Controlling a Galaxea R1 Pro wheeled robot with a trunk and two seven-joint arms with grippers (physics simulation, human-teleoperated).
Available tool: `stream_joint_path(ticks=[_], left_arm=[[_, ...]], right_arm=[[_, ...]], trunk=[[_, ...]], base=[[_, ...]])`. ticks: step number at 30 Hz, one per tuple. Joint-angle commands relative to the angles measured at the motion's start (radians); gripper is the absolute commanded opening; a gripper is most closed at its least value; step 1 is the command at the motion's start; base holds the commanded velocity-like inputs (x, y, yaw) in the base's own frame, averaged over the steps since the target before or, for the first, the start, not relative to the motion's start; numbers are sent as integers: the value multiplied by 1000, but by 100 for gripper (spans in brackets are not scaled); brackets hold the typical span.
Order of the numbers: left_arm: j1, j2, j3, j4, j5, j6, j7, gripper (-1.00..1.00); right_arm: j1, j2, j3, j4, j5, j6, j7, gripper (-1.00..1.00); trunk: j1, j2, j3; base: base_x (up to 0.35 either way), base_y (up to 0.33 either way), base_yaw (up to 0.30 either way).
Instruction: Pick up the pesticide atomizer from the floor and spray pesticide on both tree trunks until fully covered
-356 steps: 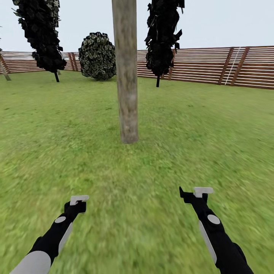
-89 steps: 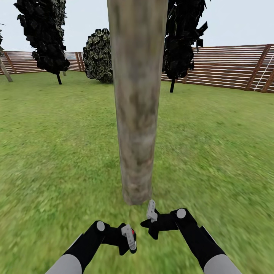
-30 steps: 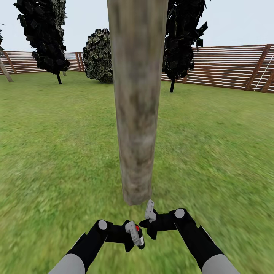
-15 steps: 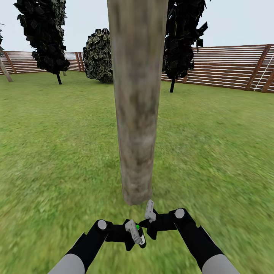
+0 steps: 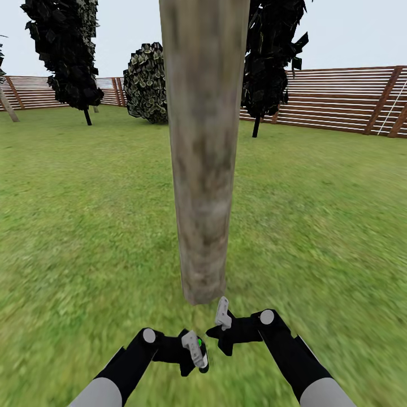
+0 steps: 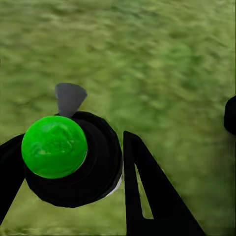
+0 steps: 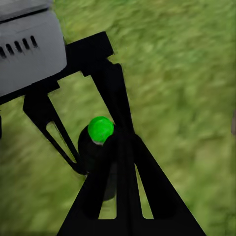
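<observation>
Left gripper [image 5: 195,353] pinches the pesticide atomizer [image 5: 202,357] low beside the tree trunk [image 5: 202,169] base — right gripper [image 5: 221,317], fingers shut, crowds close; a bump could dislodge it.

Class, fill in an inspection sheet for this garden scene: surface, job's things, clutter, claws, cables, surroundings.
Surface: green grass.
Job's things: atomizer, dark with a green spot, in the left claw; thick trunk just ahead.
Clutter: nothing seen.
Claws: left claw shut on atomizer; right claw beside it, shut.
Cables: nothing seen.
Surroundings: slat fence, black-leaved trees, round bush.
</observation>
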Motion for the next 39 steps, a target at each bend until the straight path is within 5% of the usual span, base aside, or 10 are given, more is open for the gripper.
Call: stream_joint_path(ticks=[1,13,18,22,25,29,31,32,35,39], left_arm=[[0,4,1,-1,-15,1,0,-100],[3,146,20,-10,-44,6,4,-100],[7,170,191,-11,-43,5,13,-100],[12,177,316,-11,-43,8,62,-100],[14,176,454,-8,-38,9,172,-100],[14,167,625,-2,-28,10,221,-100],[15,164,652,2,-26,11,273,-100],[15,163,658,4,-24,12,310,-100],[15,151,662,5,-23,14,392,-100],[15,144,662,8,-22,89,420,-100]], right_arm=[[0,0,0,0,0,0,0,-100],[0,-11,-8,47,4,-37,-6,-100],[0,-30,-53,191,-1,-124,-79,-100],[1,-54,-215,316,-5,-143,-206,-100],[3,-58,-530,416,-4,-178,-380,-100],[7,-68,-667,485,-5,-254,-631,-100],[27,-76,-678,520,-6,-335,-730,-100],[41,-78,-681,537,-6,-368,-780,100],[87,-92,-703,560,-7,-401,-932,100],[101,-98,-740,604,-8,-406,-1002,100]], trunk=[[0,0,0],[0,0,0],[0,0,0],[0,0,0],[0,0,0],[0,0,0],[0,0,0],[0,0,0],[0,0,0],[0,0,0]], base=[[0,0,0],[0,0,0],[0,0,0],[0,0,0],[0,0,0],[0,0,0],[0,0,0],[0,0,0],[0,0,0],[0,0,0]])
